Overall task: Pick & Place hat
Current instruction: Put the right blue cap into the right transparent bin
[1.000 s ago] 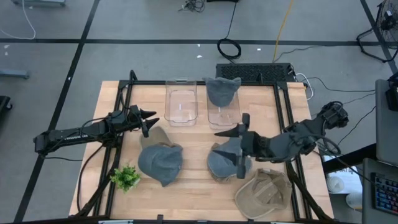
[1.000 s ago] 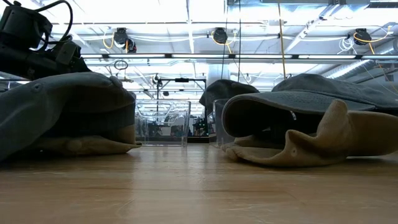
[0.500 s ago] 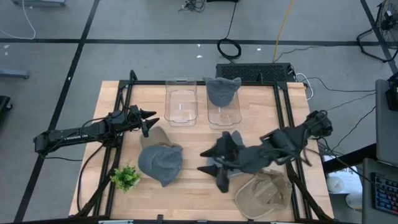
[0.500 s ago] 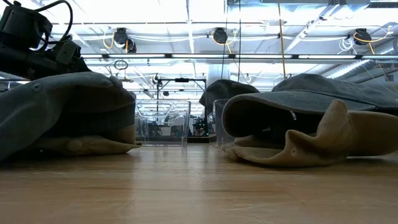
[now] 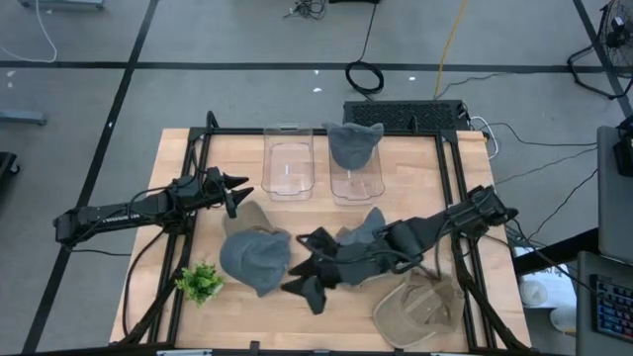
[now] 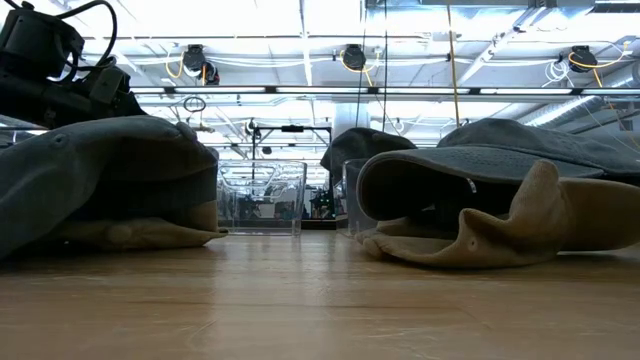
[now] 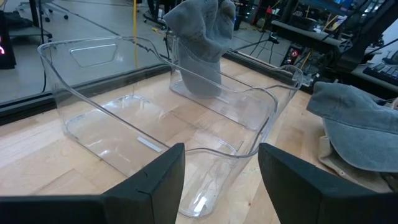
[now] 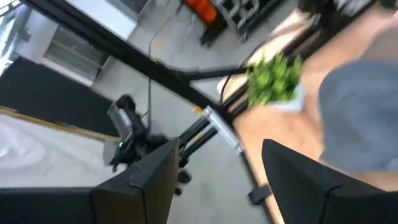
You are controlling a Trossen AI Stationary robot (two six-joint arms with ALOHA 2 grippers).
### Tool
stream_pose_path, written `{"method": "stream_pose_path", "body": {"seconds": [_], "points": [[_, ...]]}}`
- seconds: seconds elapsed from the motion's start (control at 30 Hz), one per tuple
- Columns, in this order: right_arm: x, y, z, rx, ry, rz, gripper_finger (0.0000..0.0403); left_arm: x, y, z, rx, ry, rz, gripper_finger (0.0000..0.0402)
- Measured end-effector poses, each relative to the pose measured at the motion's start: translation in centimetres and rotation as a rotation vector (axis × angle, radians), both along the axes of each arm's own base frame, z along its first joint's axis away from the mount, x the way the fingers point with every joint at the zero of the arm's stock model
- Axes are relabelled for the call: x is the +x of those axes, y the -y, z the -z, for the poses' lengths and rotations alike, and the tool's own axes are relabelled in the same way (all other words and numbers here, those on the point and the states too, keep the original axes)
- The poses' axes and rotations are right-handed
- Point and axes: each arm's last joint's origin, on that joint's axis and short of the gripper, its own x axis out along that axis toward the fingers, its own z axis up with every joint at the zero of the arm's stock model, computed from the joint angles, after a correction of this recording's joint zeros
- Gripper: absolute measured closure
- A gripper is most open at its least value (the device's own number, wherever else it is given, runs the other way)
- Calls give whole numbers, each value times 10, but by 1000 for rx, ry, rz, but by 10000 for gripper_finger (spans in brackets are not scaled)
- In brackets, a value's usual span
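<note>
Right arm is stretching high across the middle of the desk, with the right claw hovering between two grey hats: the left grey hat near the desk's front and the middle grey hat, which the arm is reaching right over. The claw's fingers are spread apart and holding nothing; in the right wrist view beyond the right-hand one are the little green plant and part of that left grey hat.

The left claw is hanging by the left side of the desk, also spread open and empty, pointing at the empty clear bin. A second clear bin is standing just beside it at the back of the desk, with another grey hat draped over its far end.

A tan hat is lying at the front right corner, just beside the right arm. The green plant is sitting at the front left corner, next to the left grey hat.
</note>
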Motion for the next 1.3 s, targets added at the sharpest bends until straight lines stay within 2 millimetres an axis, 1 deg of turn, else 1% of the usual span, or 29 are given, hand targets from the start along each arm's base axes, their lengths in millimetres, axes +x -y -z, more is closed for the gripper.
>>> {"method": "stream_pose_path", "body": {"seconds": [0.13, 0.23, 0.37, 0.5, 0.6, 0.7, 0.87, 1.03, 1.13, 1.2, 1.3], "points": [[15, -4, 19, 80, -52, -7, 181, 0, 0, 0, 0, 0, 0, 188], [23, -5, 29, 90, -80, 12, 181, 0, 0, 0, 0, 0, 0, 188], [23, 2, 37, 56, -144, 59, 181, 0, 0, 0, 0, 0, 0, 188], [19, 14, 49, -2, -278, 147, 181, 0, 0, 0, 0, -1, 0, 188], [10, 24, 51, -40, -367, 178, 181, 0, 0, 0, 0, -1, 0, 188], [-2, 33, 46, -64, -428, 206, 181, 0, 0, 0, 0, -1, 0, 188], [-18, 45, 45, -121, -541, 240, 181, 0, 0, 0, 0, -1, 0, 188], [-34, 56, 35, -155, -592, 249, 181, 0, 0, 0, 0, -1, 0, 188], [-44, 64, 33, -164, -599, 252, 181, 0, 0, 0, 0, 0, 0, 188], [-56, 68, 36, -159, -618, 261, 181, 0, 0, 0, 0, -1, 0, 188], [-72, 75, 48, -122, -638, 294, 181, 0, 0, 0, 0, -1, 0, 188]]}}
